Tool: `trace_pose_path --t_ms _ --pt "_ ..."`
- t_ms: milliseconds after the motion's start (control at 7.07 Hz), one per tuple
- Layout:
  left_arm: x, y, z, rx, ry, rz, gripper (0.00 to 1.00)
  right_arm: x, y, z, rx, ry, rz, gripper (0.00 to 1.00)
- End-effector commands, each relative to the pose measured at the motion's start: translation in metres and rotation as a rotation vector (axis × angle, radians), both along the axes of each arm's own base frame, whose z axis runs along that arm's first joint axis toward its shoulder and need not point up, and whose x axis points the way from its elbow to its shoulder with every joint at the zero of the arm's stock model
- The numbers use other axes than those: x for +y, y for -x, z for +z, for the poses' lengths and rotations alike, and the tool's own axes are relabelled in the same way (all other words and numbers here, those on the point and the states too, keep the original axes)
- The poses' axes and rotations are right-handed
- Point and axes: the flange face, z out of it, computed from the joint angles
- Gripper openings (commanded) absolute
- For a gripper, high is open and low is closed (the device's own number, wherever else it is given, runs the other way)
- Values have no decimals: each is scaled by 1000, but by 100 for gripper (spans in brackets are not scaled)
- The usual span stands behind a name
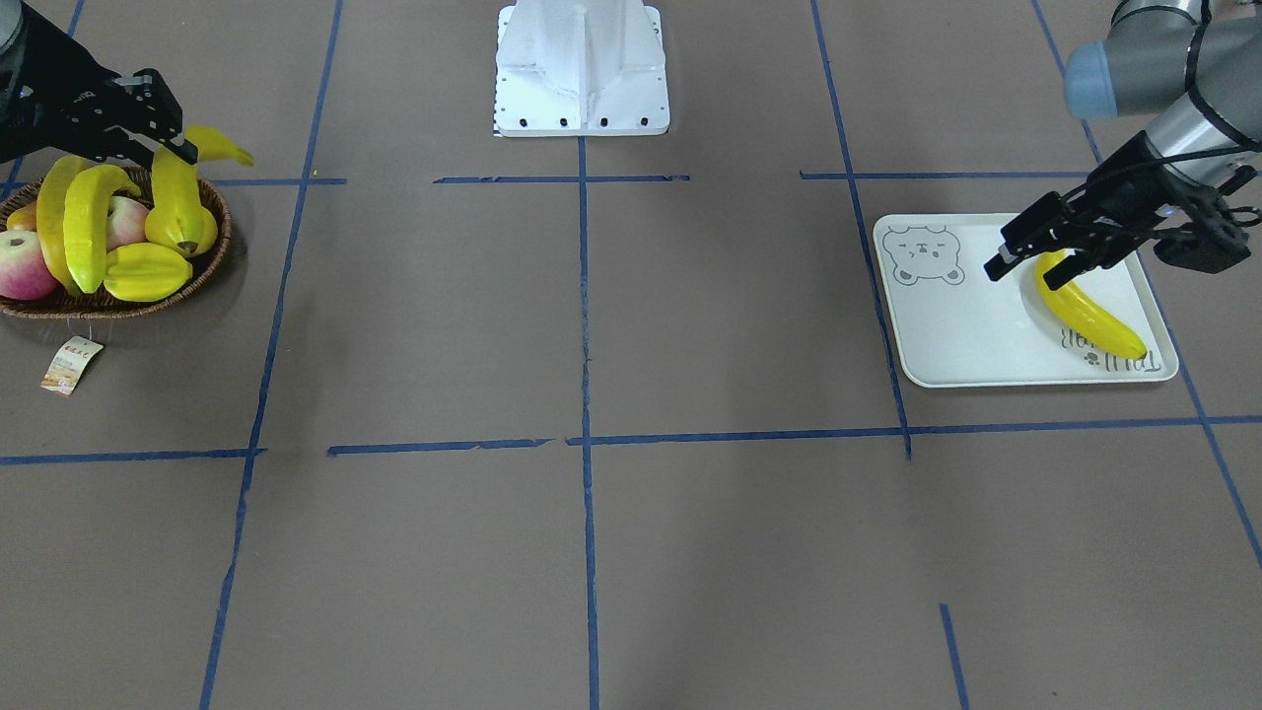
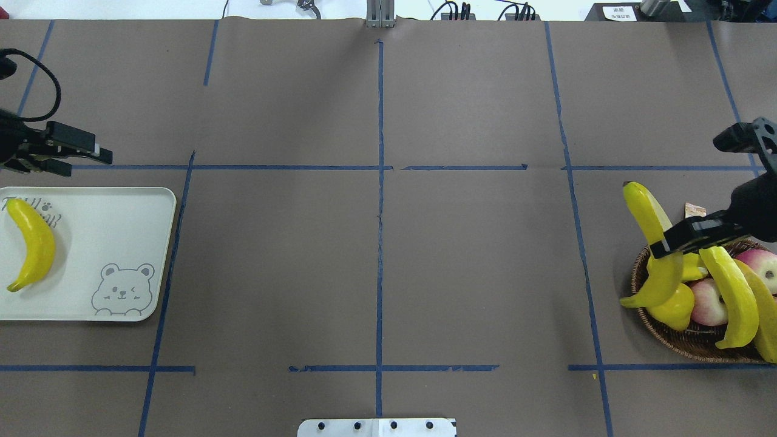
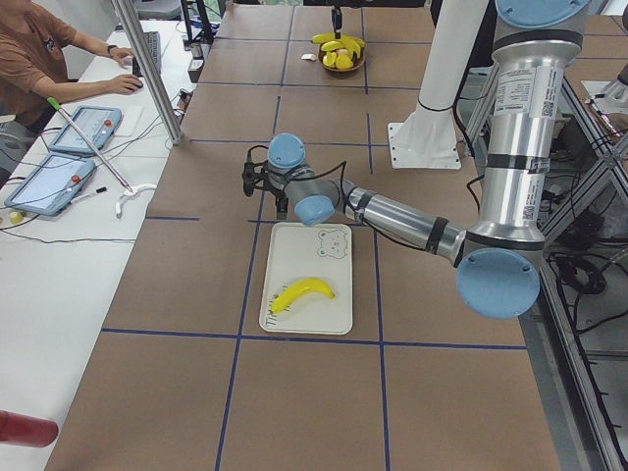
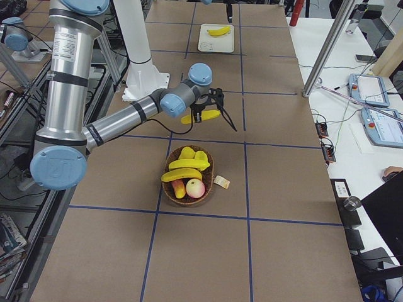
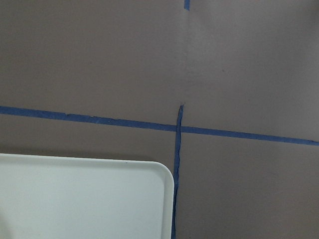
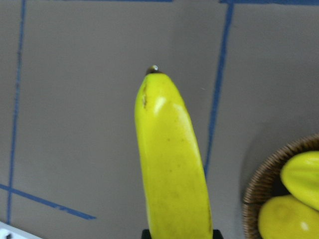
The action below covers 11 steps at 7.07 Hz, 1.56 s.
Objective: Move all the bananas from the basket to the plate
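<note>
My right gripper is shut on a yellow banana, held clear above the table beside the basket's rim. Two more bananas lie across the fruit in the dark wicker basket. At the other end, a single banana rests on the pale plate with the bear drawing. My left gripper hovers open high by the plate's edge, holding nothing.
The basket also holds pink apples, a starfruit and a lemon. Its price tag lies on the table. The white robot base stands mid-table. A person sits at a side desk.
</note>
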Motion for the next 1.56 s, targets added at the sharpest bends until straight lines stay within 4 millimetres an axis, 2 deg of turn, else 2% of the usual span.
trace_pose_path --t_ms 0,142,283,425,708,991,1415 --pt "-10 -60 -91 122 76 3 100 -18 68 -86 -98 20 -12 1" --pt "-4 -83 -124 165 94 25 99 -14 96 -114 -114 21 1 1" --pt "0 -95 -152 221 111 28 99 -3 126 -140 -123 27 27 2" --pt "7 -109 -175 284 132 -5 99 8 152 -166 -139 47 71 2" --pt "33 -148 -210 413 171 -61 99 29 193 -200 -165 52 146 2" --pt "59 -183 -245 472 173 -25 96 42 212 -223 -195 43 170 2" --pt "87 -210 -276 510 156 53 96 52 221 -232 -215 29 161 2"
